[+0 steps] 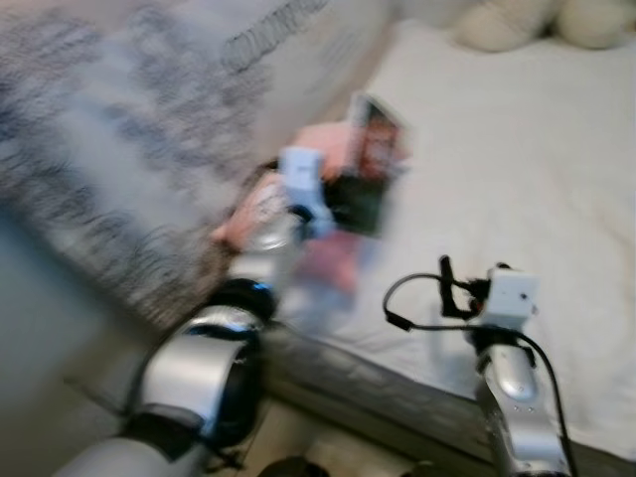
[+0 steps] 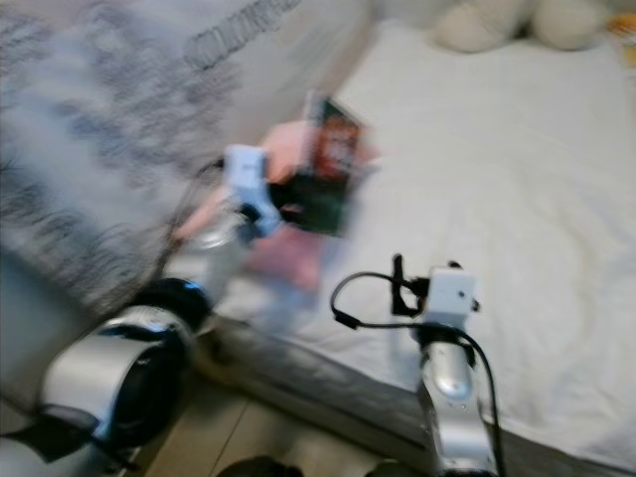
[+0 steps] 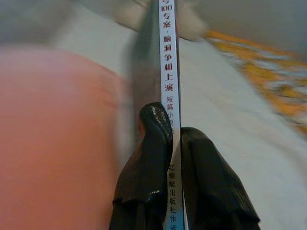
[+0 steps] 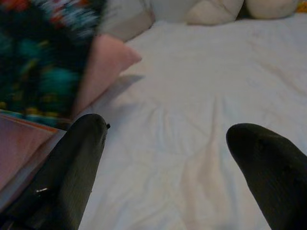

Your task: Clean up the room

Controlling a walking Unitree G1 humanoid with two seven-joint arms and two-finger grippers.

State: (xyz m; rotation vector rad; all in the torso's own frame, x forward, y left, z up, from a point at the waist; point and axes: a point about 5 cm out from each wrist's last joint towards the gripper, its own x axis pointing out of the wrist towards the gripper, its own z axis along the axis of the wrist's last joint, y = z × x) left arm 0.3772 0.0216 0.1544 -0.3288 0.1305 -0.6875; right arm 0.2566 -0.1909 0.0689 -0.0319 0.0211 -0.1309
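Observation:
My left gripper (image 1: 343, 204) is shut on a book (image 1: 370, 164) with a dark, colourful cover, held up above the left part of the white bed (image 1: 517, 159). In the left wrist view both fingers (image 3: 153, 158) pinch the book's thin edge (image 3: 168, 62), which carries printed Chinese text. A pink pillow (image 1: 323, 149) lies right behind the book. My right gripper (image 1: 447, 283) hovers low over the bed's near side, open, with nothing between its fingers (image 4: 81, 158). The eye views are blurred by motion.
A grey patterned blanket (image 1: 119, 149) covers the left side. Cream pillows (image 1: 517, 20) sit at the bed's far end. The bed's dark front edge (image 1: 397, 397) runs below my arms. An orange patterned cloth (image 3: 268, 76) lies beyond the book.

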